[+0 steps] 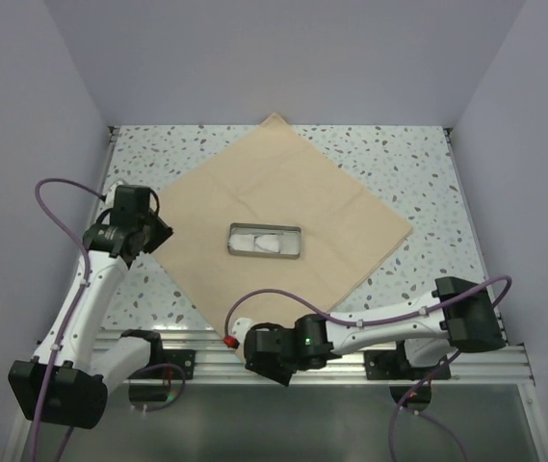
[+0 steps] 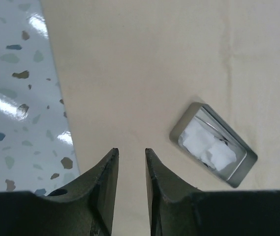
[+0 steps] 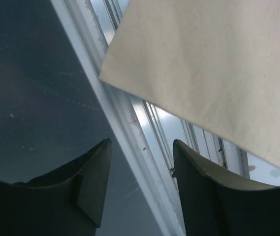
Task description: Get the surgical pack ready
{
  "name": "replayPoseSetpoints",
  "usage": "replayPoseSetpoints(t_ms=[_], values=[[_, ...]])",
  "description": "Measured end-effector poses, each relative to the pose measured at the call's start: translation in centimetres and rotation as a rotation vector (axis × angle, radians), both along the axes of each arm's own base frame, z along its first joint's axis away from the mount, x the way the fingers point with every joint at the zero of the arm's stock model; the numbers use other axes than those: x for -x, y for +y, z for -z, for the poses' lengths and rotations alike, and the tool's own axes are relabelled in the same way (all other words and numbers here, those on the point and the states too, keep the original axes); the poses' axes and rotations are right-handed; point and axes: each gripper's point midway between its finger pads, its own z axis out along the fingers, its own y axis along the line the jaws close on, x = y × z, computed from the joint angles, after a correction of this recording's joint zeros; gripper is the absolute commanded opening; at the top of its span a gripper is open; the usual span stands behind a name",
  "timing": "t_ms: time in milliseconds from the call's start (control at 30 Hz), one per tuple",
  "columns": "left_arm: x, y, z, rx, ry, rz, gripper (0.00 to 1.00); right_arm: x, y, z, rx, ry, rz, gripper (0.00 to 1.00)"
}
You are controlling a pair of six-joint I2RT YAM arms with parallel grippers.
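Parted jaws, surgical pack (image 1: 283, 183) spread flat beyond

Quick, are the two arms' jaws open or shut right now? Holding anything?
Left gripper: jaws open, holding nothing.
Right gripper: jaws open, holding nothing.

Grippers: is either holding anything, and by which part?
Nothing held. Left gripper open over the cloth near its left edge; right gripper open by its front corner, both empty.

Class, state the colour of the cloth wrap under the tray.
The cloth wrap is plain tan-beige; clearest from the top external view.
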Motion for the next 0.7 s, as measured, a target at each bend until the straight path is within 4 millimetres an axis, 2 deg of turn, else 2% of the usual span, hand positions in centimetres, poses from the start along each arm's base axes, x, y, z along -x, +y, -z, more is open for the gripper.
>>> replayPoseSetpoints(t_ms=[100, 400, 700], values=[[0.9, 1.3, 0.5, -0.024, 0.066, -0.100, 0.33, 0.0, 0.9, 1.0, 0.003, -0.030, -0.023, 0.56], [2.8, 2.5, 1.8, -0.047, 0.174, -0.215, 0.32, 0.6, 3.7, 1.3, -0.050, -0.061, -0.087, 0.57], [2.7, 3.2, 0.3, -0.051, 0.151, -0.279, 0.31, 1.0, 5.3, 2.7, -0.050, -0.063, -0.115, 0.52]])
